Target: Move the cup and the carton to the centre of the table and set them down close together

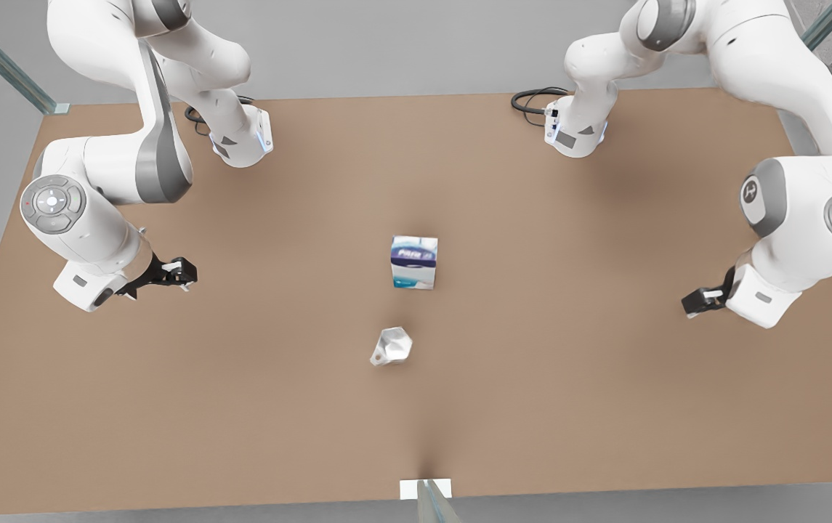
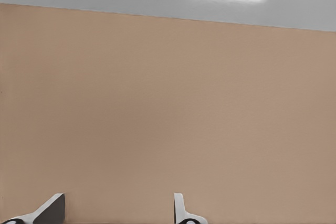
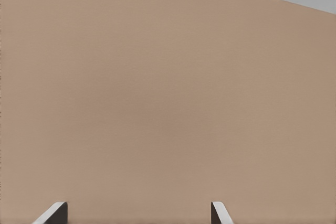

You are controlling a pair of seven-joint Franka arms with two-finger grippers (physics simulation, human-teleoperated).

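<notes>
Nearest us, a small white plate [image 1: 426, 489] sits at the bench [image 1: 241, 407] edge, with a glassy strut cut off below it. Just beyond, the cup [image 1: 391, 346] rests on the bench a little short of centre. The carton [image 1: 414, 262] stands upright behind it, near the middle, lettered band facing us. They are near each other but apart, with a strip of bare bench between them. My read: the carton is roughly where it belongs and the cup needs to close that gap.

Both arms wait out wide. The arm at the front view's left [image 1: 96, 218] and the arm at the front view's right [image 1: 801, 218] hang low over the bench, well clear of both items. Neither is carrying anything. Left gripper [image 2: 118, 196]: fingers spread apart over bare bench. Right gripper [image 3: 138, 204]: fingers spread too, wider if anything, bare bench below. I'd say that spread suits an approach with nothing yet grasped.

Which arm is left and which right? Can't tell, since both wrist views look at plain brown surface. The cup's facets blur together, so I can't say whether it stands upright or leans. The carton's print is unreadable.
</notes>
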